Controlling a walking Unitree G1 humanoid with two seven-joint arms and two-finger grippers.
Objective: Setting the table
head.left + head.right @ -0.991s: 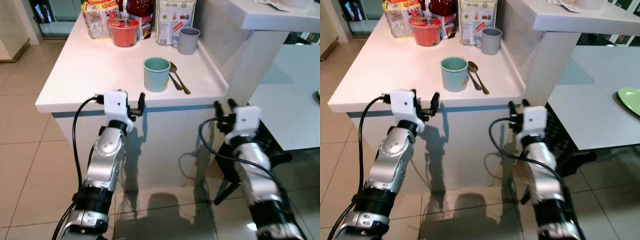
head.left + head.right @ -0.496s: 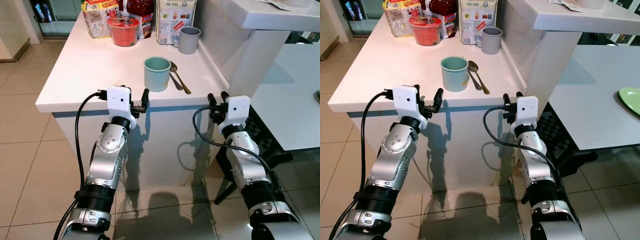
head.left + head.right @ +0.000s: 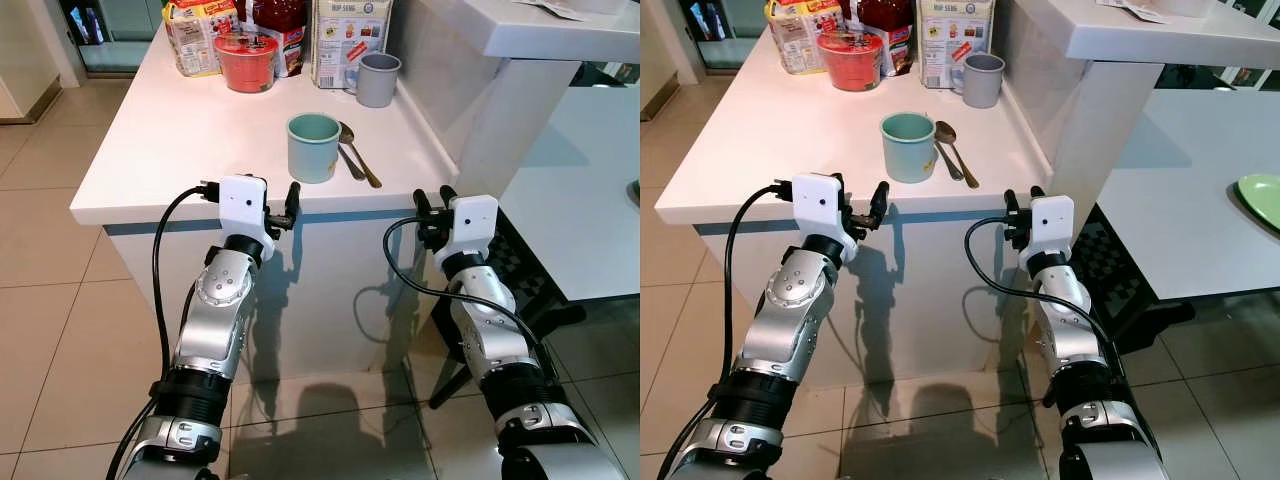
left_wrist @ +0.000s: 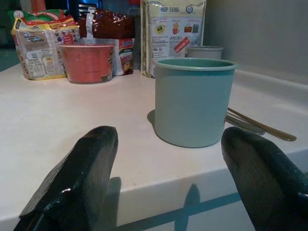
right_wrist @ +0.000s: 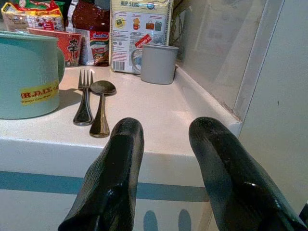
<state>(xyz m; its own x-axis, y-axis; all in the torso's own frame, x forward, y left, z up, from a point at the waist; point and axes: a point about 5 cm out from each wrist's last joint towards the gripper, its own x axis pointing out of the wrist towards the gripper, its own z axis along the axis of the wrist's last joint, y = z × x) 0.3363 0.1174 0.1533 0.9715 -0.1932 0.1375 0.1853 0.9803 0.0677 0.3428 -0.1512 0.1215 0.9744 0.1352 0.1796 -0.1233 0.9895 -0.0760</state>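
A white counter [image 3: 170,140] is seen ahead of the robot, with both arms raised to its front edge. The left gripper [image 3: 279,208] is held just at the counter's edge, in line with a teal cup [image 3: 313,147]; its fingers [image 4: 77,183] are spread wide, with nothing between them. The right gripper [image 3: 433,205] is held at the counter's right front corner, just above the top; its fingers [image 5: 113,178] are parted by a moderate gap and nothing is gripped.

The teal cup stands upright near the front edge of the counter, apart from both grippers. A yellow label is seen on its side in the right wrist view. A spoon [image 3: 358,155] and a fork [image 5: 84,101] lie side by side just to the right of the cup. A grey cup [image 3: 378,79] stands further back by the wall. A red bowl [image 3: 246,61], a white carton [image 3: 349,38] and packets of food [image 3: 195,35] are grouped at the far end. A green plate [image 3: 1262,196] is noted on a lower table [image 3: 1180,220] to the right.
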